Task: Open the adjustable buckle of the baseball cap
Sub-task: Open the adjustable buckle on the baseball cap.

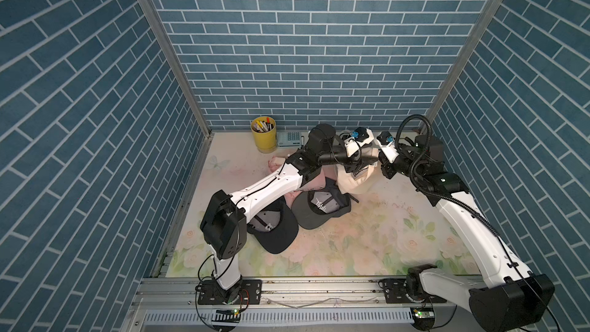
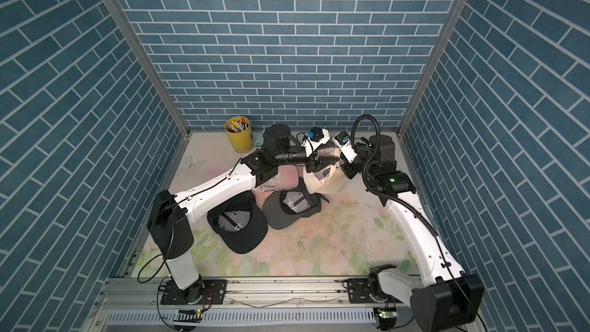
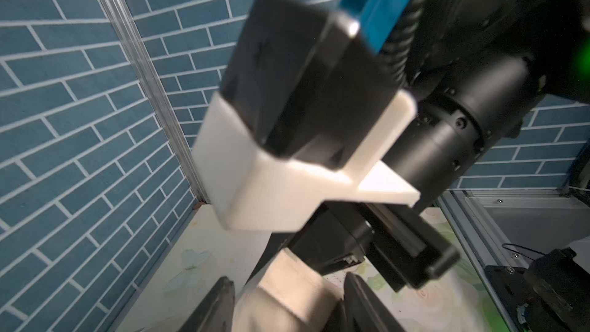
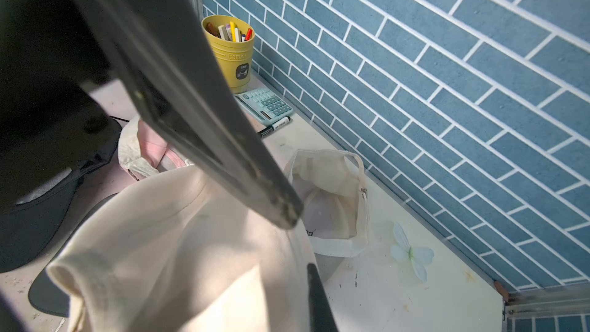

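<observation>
— Where is the cream baseball cap [image 1: 356, 185]?
— Just right of centre in both top views, held up off the floral tabletop [image 1: 367, 234] between the two arms.
— The left gripper [image 3: 287, 277]?
— Half-closed at the bottom edge of the left wrist view. Its fingers [image 3: 220, 305] stand on either side of the cream fabric, not yet closed on it.
— And the right gripper [image 4: 300, 242]?
— Pressed together, pinching a thin fold of the same cap.
— The fastening?
— A small metal buckle [image 4: 363, 191] sits on a cream strap, right of centre in the right wrist view. Whether it is undone, I cannot tell.
— Nearby?
— A grey cap [image 1: 314, 218] and a black cap [image 1: 281, 234] lie to the lower left, and a yellow pen cup [image 1: 264, 140] stands by the back wall.
</observation>
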Controlling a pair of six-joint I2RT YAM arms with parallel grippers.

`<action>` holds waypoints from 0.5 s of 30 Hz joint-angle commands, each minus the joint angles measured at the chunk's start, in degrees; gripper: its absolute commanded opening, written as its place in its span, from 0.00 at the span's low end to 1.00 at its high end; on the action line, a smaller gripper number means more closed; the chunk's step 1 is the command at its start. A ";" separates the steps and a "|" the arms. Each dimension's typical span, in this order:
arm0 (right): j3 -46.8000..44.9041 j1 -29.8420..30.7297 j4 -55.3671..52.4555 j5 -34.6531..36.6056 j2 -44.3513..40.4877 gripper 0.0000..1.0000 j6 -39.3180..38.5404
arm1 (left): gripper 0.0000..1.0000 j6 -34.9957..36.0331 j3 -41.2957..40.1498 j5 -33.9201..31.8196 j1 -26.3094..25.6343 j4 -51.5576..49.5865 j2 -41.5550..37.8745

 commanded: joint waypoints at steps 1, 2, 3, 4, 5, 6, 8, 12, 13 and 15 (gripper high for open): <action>0.05 -0.02 1.85 -3.27 -1.49 0.00 -3.13 | 0.59 -1.80 1.82 3.37 0.45 0.06 0.71; 0.11 -0.02 1.79 -3.42 -1.54 0.00 -3.14 | 0.59 -2.01 1.82 3.71 0.39 0.46 0.82; 0.07 -0.02 1.68 -3.57 -1.49 0.00 -3.26 | 0.58 -2.25 1.77 3.86 0.45 0.81 0.89; 0.08 -0.02 1.71 -3.56 -1.45 0.00 -3.23 | 0.55 -2.44 1.73 4.18 0.39 1.04 0.92; 0.12 -0.02 1.48 -3.30 -1.25 0.00 -3.28 | 0.51 -2.52 1.81 4.51 0.39 1.06 1.00; 0.14 -0.02 1.39 -3.11 -1.17 0.00 -3.25 | 0.48 -2.67 1.73 4.66 0.39 1.22 0.93; 0.12 -0.02 1.49 -2.84 -0.93 0.00 -3.14 | 0.47 -3.21 1.38 5.05 0.39 1.94 0.77; 0.29 -0.01 1.57 -2.96 -0.25 0.00 -2.12 | 0.49 -4.44 0.66 5.16 0.39 4.14 0.23; 0.41 -0.02 1.67 -3.09 -0.07 0.00 -1.85 | 0.51 -4.69 0.59 5.27 0.39 4.45 0.23; 0.48 -0.02 1.76 -3.40 0.27 0.00 -1.23 | 0.54 -4.80 0.58 5.10 0.39 4.74 0.21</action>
